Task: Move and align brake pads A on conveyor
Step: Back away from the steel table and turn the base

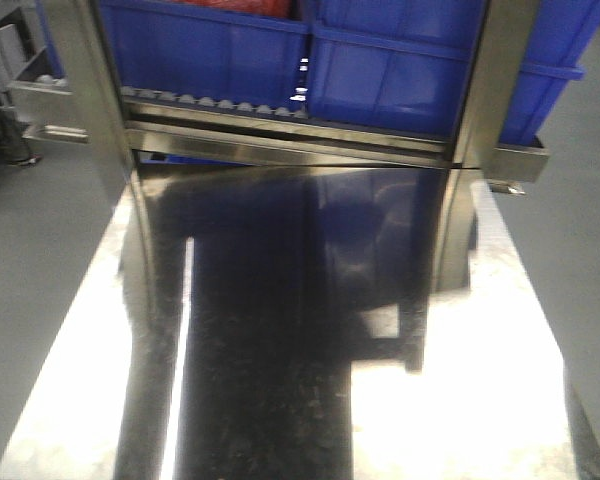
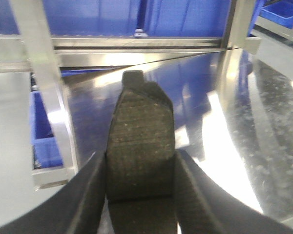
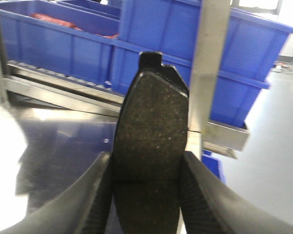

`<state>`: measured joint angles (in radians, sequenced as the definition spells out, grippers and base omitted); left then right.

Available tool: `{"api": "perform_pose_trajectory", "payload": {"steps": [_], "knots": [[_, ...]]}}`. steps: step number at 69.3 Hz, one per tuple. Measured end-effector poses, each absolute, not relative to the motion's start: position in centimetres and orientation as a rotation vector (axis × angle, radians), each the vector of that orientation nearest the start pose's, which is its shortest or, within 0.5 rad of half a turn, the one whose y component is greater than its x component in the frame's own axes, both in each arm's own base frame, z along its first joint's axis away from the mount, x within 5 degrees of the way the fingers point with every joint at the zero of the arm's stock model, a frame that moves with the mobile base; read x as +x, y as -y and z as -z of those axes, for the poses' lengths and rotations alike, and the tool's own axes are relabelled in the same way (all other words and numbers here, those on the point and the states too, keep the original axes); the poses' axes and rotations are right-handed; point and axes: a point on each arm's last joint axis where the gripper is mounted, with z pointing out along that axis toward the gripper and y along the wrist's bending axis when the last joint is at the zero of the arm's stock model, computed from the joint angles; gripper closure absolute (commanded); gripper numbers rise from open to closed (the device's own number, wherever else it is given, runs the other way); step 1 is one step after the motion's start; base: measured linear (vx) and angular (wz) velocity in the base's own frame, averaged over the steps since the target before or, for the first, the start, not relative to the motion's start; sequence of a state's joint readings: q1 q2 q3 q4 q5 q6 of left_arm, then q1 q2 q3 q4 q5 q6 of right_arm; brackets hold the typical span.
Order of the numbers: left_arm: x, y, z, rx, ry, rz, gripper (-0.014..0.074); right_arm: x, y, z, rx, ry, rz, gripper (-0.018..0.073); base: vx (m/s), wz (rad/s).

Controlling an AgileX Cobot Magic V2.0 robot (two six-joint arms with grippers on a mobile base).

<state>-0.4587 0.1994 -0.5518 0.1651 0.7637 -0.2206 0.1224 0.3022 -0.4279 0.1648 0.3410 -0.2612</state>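
My left gripper (image 2: 140,168) is shut on a dark-grey brake pad (image 2: 139,141). The pad stands between the black fingers (image 2: 88,190), its tab end pointing away, above the shiny steel tabletop (image 2: 224,146). My right gripper (image 3: 147,170) is shut on a second dark-grey brake pad (image 3: 151,122), held the same way, with its groove across it at the fingers (image 3: 205,195). Neither gripper nor any pad shows in the front view. The ribbed charcoal conveyor is out of view in every frame.
The reflective steel tabletop (image 1: 280,330) fills the front view. Behind it stands a steel rack (image 1: 280,135) with roller rails and upright posts (image 1: 495,80). Blue plastic bins (image 1: 420,60) sit on it, also in the right wrist view (image 3: 63,44). Grey floor lies at both sides.
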Motion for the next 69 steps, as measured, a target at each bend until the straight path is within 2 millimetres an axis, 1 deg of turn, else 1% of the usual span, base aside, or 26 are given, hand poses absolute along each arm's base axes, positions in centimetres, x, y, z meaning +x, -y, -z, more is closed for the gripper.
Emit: {"api": "perform_pose_trajectory", "payload": {"steps": [13, 43, 69], "knots": [[3.53, 0.58, -31.51, 0.26, -1.877, 0.274, 0.0602, 7.13, -1.38, -30.71, -0.234, -1.679, -0.059, 0.0561, -0.14, 0.6], [3.52, 0.55, -31.5, 0.261, -1.878, 0.27, 0.0602, 7.13, -1.38, -30.71, -0.234, -1.678, -0.059, 0.0561, -0.24, 0.95], [3.52, 0.55, -31.5, 0.261, -1.878, 0.27, 0.0602, 7.13, -1.38, -30.71, -0.234, -1.678, -0.059, 0.0561, -0.23, 0.79]]}}
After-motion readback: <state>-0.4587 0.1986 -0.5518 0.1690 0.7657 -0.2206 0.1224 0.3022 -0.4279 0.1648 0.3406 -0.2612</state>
